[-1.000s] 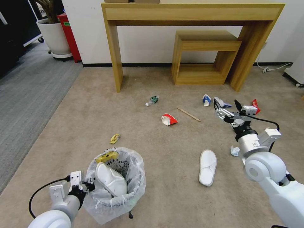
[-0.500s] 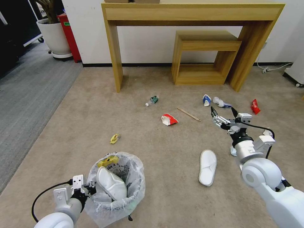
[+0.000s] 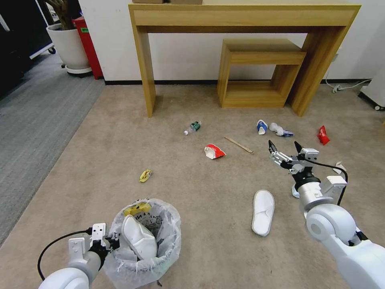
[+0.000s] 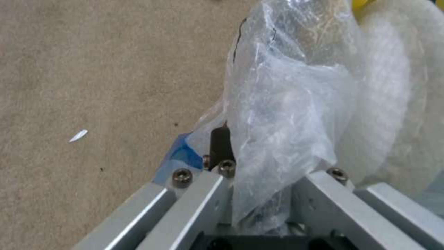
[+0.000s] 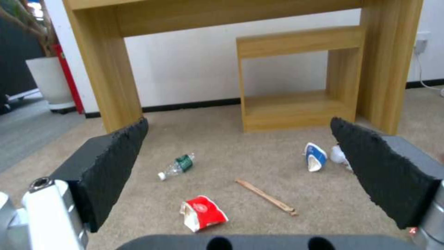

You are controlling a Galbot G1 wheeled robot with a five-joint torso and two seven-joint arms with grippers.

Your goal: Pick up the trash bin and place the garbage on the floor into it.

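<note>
Trash bin (image 3: 141, 241) hangs above the beige carpet (image 3: 200, 192) with a white slipper (image 3: 138, 237) and a yellow wrapper (image 3: 136, 208) inside. Left gripper (image 3: 107, 241) pinches its bag rim; the left wrist view shows the plastic (image 4: 287, 114) between the fingers. Right gripper (image 3: 285, 149) hovers wide open, its camera facing a red cup (image 5: 202, 212).

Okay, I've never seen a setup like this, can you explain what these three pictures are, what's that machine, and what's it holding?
It is a wheeled robot with two arms. The wide picture comes from its head, the others from its wrists.

The left gripper is shut on the plastic-lined rim of the trash bin, which holds a white slipper and a yellow wrapper.

The right gripper is open and empty, held out over the beige carpet.

On the carpet lie a bottle, a red wrapper, a wooden stick, a blue-white cup and another slipper.
</note>
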